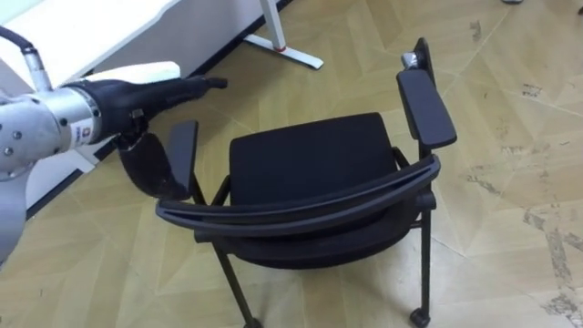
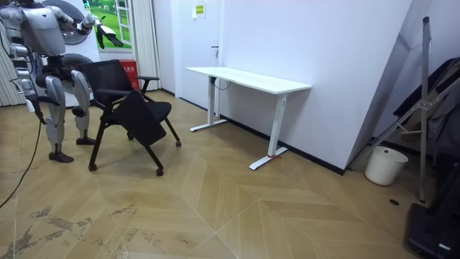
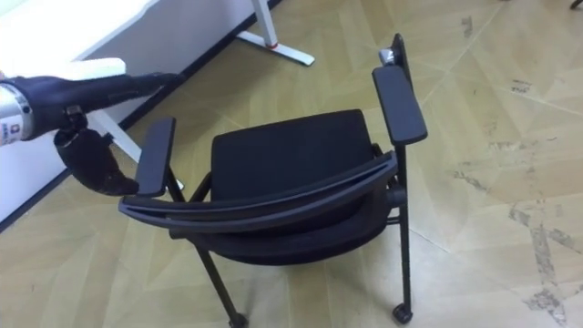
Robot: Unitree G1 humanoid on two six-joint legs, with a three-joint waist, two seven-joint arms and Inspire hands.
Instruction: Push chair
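Chair (image 1: 310, 169) on floor before robot, short of surface (image 2: 248, 78) | left hand (image 1: 157, 95) flat, fingers straight, holding nothing, above armrest (image 1: 182, 150) | risk: one-sided push on armrest would swing chair on castors (image 1: 419, 317), askew

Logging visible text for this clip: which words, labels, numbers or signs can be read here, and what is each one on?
No text can be read.
Yellow sign on the white wall: too small to read.
Red object behind the chair: white print, too blurred.
Red label near the left hand: too small.
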